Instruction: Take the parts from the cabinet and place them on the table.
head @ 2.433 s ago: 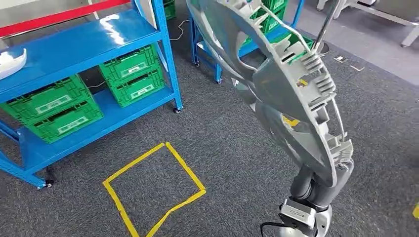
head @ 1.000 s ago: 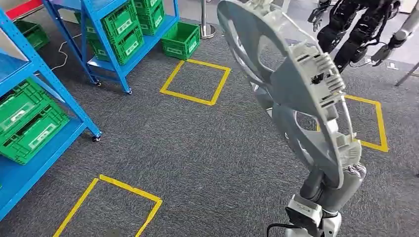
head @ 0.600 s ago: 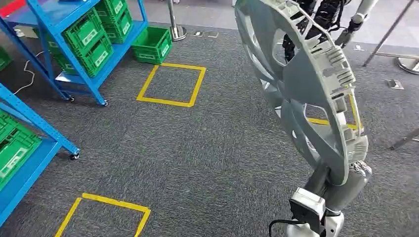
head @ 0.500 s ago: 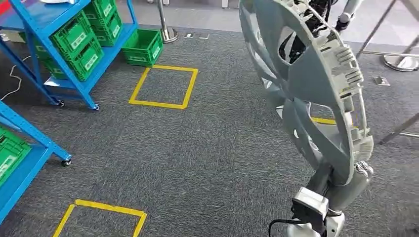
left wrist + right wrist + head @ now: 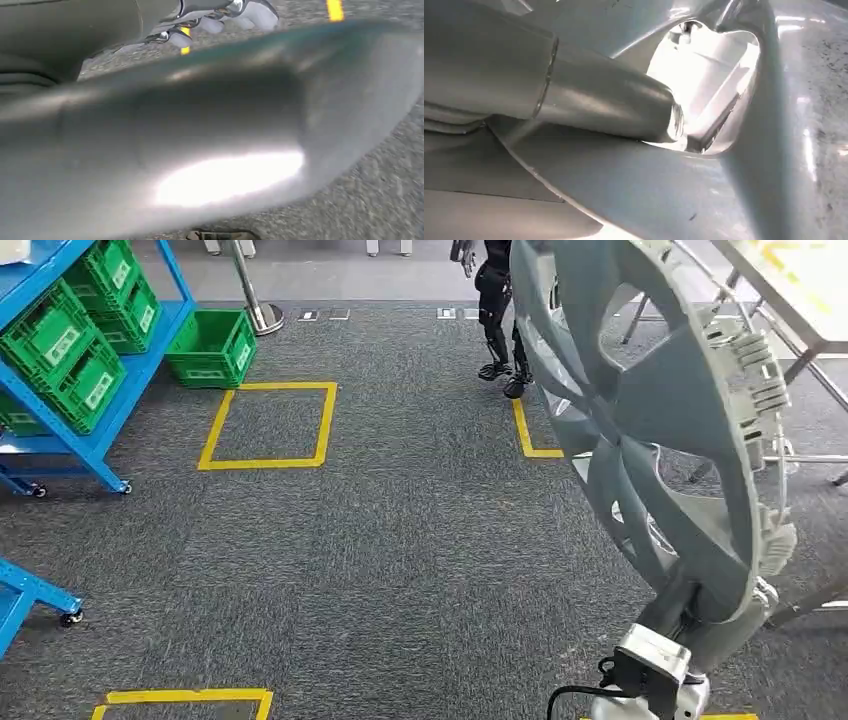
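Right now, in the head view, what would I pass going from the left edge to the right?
Blue shelf rack with green crates → loose green crate on the floor → yellow tape square → dark humanoid robot standing at the back → big grey wheel-cover part → table corner.

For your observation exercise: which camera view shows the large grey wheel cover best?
The head view: the wheel cover appears almost whole, standing upright with spokes and rim clips visible. The left wrist view gives a blurred grey surface; the right wrist view, a close spoke and opening.
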